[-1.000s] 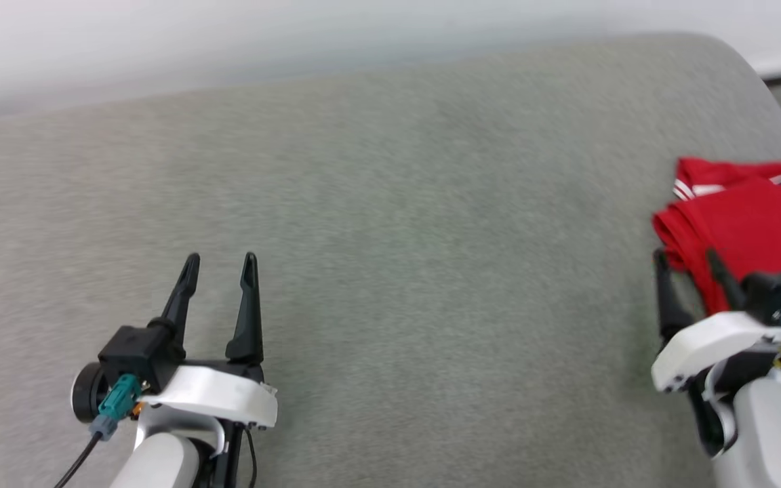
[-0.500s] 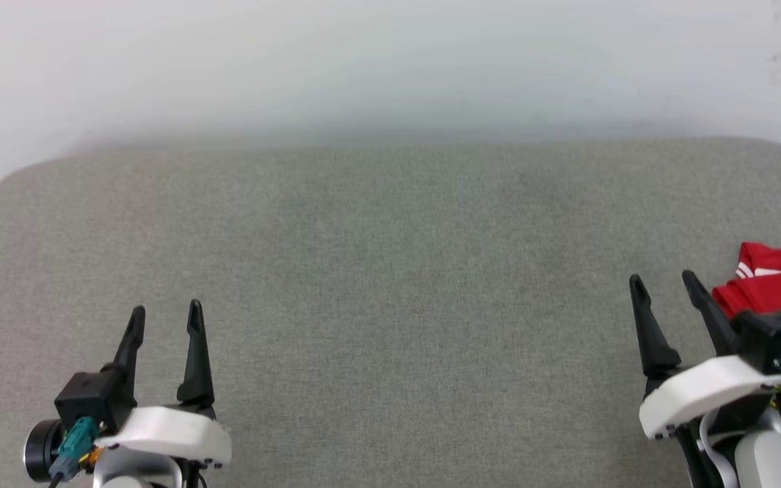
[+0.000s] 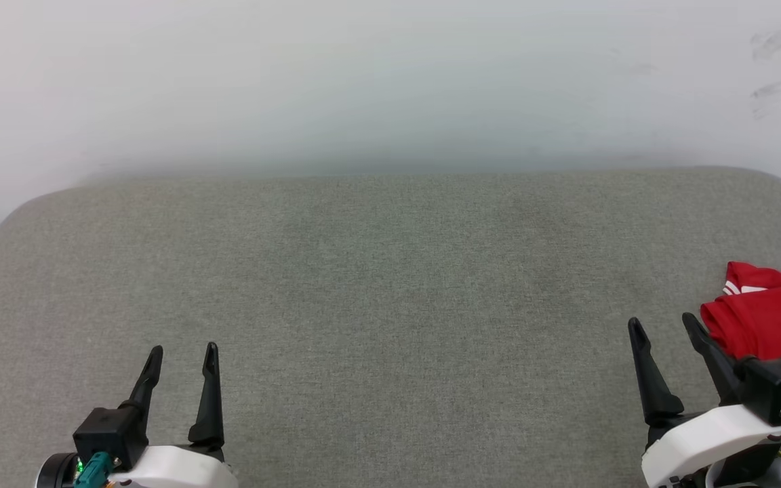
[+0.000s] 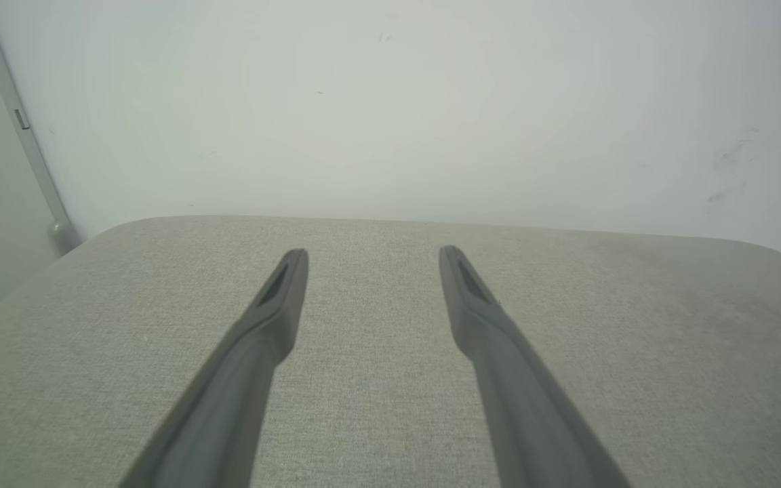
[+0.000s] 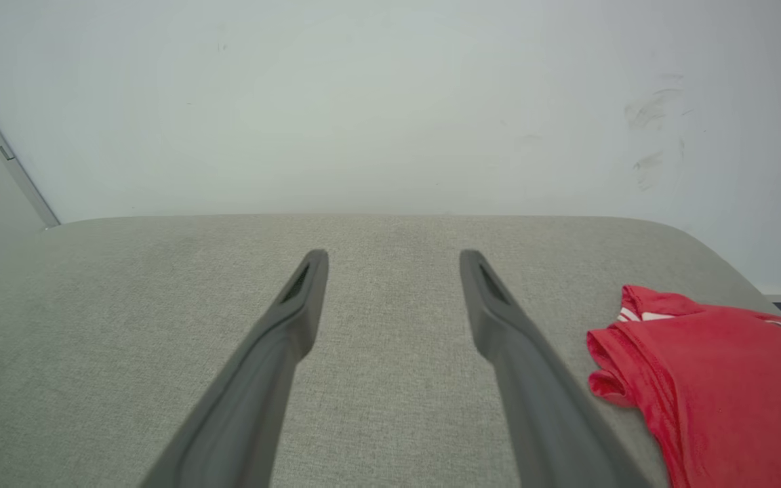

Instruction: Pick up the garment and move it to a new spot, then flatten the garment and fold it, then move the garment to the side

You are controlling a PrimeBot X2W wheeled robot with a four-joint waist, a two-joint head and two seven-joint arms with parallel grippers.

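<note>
The garment [image 3: 773, 315], a red jersey folded into a flat bundle with a bit of red-white striped trim showing, lies at the far right of the grey cushion [image 3: 390, 285]. It also lies at the lower right of the right wrist view, garment [image 5: 716, 379]. My right gripper [image 3: 662, 325] stands open just left of it, not touching, fingers empty; right gripper [image 5: 394, 257]. My left gripper [image 3: 182, 352] stands open at the lower left over bare cushion, left gripper [image 4: 371, 254], nothing between its fingers.
A pale wall [image 3: 390, 81] rises right behind the cushion's rounded far edge. A grey door frame strip [image 4: 21, 129] runs down at the far left. The cushion's right corner [image 5: 716, 251] curves off just beyond the garment.
The head camera has tilted and turned, so more wall shows and the garment sits further right and lower in view. Both grippers stay open and empty.
</note>
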